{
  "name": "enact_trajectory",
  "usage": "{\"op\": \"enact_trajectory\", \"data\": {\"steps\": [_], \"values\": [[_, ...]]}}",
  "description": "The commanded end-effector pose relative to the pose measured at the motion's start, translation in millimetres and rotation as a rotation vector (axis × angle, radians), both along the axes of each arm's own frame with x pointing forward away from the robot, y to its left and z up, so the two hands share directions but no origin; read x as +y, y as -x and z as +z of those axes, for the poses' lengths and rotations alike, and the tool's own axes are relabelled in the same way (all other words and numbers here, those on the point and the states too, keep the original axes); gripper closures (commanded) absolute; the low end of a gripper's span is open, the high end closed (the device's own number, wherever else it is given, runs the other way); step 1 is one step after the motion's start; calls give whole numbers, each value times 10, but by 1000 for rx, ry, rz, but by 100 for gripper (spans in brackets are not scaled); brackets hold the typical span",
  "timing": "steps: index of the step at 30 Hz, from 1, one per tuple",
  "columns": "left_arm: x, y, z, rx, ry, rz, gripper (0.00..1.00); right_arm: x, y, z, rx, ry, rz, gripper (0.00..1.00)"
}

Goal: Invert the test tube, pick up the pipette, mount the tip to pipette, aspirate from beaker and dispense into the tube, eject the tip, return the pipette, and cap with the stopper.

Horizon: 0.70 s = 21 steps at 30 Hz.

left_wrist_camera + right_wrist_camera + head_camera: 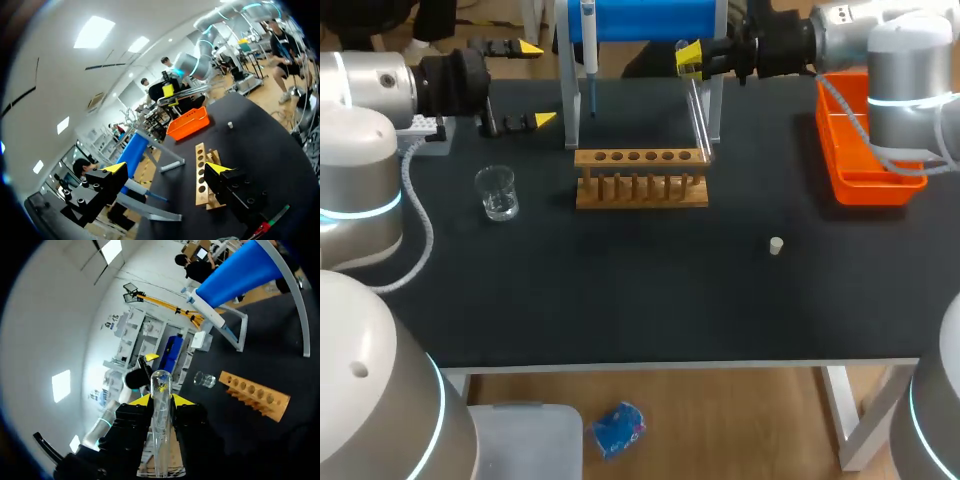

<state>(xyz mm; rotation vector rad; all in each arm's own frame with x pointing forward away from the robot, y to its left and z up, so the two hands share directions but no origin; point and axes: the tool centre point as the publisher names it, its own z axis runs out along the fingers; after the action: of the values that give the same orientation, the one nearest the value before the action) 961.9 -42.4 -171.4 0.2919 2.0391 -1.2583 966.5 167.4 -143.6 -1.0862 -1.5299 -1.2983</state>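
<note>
Two right fingers [141,400] clamp test tube [161,410] between them, near rack [640,178]; left fingers [115,168] spread.

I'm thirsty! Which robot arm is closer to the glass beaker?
Left. The left end effector hangs open behind the beaker; the right end effector holds the test tube by the rack.

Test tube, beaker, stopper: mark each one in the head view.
test tube [699,112], head view, middle of the glass shaft.
beaker [497,193], head view, its glass body.
stopper [776,245], head view, its middle.
</note>
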Motion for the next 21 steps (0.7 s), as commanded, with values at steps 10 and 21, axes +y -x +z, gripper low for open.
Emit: {"op": "enact_trajectory", "data": {"steps": [10, 21], "values": [[-72, 131, -59, -390, -32, 87, 0, -22, -79, -61, 190, -85, -18, 100], [-216, 195, 65, -766, 36, -50, 0, -12, 24, -118, 323, -133, 58, 100]]}}
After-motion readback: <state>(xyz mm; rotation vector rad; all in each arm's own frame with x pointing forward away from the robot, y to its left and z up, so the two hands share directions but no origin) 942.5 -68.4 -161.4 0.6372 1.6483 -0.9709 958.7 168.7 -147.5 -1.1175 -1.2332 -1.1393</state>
